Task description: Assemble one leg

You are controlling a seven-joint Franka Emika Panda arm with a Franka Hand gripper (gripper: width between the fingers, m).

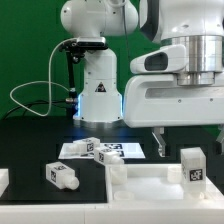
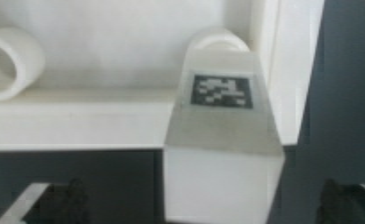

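If closed off-centre on the upright leg (image 1: 192, 168), risks knocking it over against the panel (image 1: 140, 190) rim just beside. Concerns a gripper (image 1: 188, 148) spread wide, gripping nothing, poised above. Farther back: marker board (image 1: 110, 150), no obstacle.

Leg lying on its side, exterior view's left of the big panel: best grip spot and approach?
Take the leg mid-body, straight down from above, jaws across its short width. It lies on its side on the table, long axis slanted, with bare table along both long sides, so both look reachable.
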